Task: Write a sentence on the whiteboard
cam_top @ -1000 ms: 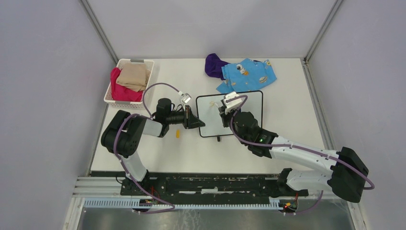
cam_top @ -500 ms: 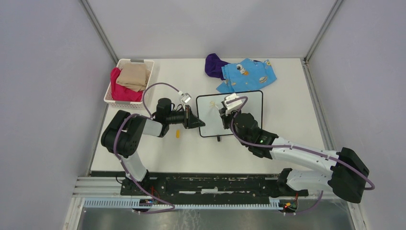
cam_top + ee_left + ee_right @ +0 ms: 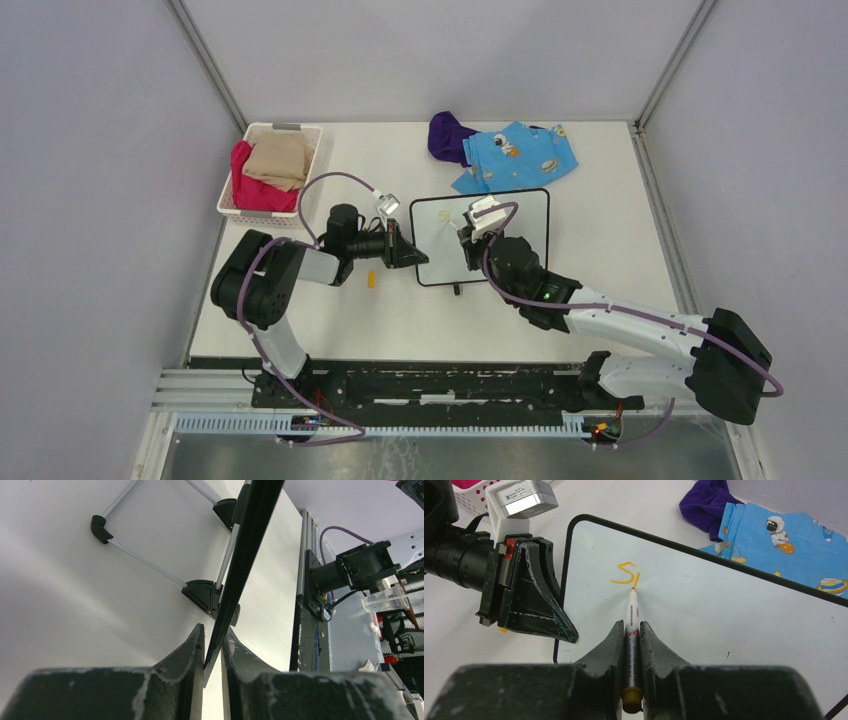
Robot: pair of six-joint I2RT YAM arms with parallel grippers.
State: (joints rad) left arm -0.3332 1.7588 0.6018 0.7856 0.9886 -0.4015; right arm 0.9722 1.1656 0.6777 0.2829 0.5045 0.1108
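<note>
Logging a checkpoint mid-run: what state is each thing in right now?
whiteboard: left edge clamped by left end effector.
marker: gripped by right end effector, tip on board.
sentence: barely begun, orange "S" plus one stroke.
basket: holding clothes.

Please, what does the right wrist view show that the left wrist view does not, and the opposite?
Only right wrist: the orange marker in the right pincer, its tip at the first orange strokes, and the blue astronaut-print cloth. Only left wrist: a metal rail and black corner joints. Both: the whiteboard, clamped at its edge by the left pincer.
</note>
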